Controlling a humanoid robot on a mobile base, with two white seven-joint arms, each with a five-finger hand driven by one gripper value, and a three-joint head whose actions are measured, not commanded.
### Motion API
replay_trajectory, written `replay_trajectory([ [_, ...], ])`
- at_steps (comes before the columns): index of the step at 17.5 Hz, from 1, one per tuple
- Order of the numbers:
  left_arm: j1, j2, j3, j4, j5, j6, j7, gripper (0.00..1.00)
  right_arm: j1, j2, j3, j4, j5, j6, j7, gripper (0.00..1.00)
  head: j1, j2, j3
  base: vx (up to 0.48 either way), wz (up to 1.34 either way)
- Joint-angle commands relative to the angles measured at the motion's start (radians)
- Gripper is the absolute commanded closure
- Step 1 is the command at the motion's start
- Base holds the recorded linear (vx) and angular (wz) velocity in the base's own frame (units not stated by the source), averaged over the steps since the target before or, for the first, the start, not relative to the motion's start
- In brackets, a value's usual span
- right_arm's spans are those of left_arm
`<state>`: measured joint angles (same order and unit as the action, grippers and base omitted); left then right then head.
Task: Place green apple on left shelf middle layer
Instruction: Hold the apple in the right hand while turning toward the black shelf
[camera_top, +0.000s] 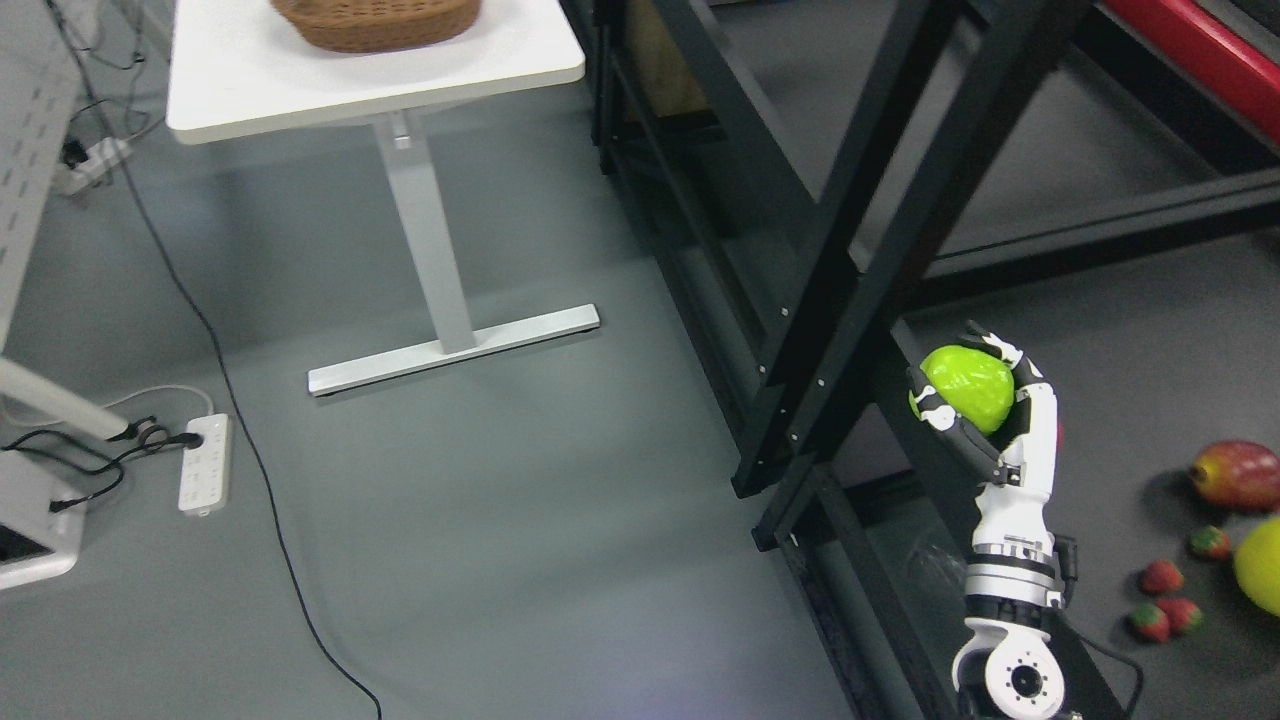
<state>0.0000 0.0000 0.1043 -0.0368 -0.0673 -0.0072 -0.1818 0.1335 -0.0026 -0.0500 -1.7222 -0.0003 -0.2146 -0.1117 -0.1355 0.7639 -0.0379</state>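
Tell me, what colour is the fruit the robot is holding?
Bright lime green: the green apple, seen in the head view.

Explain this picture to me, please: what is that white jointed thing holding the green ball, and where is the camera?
The camera sits on a humanoid robot's head, looking down. The white jointed thing is its right hand, with fingers like ours, curled around a green apple. Its left arm is out of view. Beside the hand stands a black shelf. To the right lie more fruit: strawberries, a reddish fruit and a yellow one. Farther off are a white table carrying a basket, and a power strip on the floor.
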Motion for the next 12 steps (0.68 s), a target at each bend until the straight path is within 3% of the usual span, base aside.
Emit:
replay_trajectory([
  [1, -0.022, 0.017, 0.0, 0.0, 0.001, 0.0, -0.001, 0.0, 0.0, -0.015, 0.002, -0.002, -0.024, 0.0, 0.0, 1.0, 0.0, 0.0, 0.0, -0.107, -0.85],
  [12, -0.022, 0.017, 0.0, 0.0, 0.0, 0.0, -0.001, 0.0, -0.037, -0.015, -0.05, -0.001, 0.02, 0.024, -0.008, 1.0, 0.0, 0.0, 0.0, -0.009, -0.92],
])
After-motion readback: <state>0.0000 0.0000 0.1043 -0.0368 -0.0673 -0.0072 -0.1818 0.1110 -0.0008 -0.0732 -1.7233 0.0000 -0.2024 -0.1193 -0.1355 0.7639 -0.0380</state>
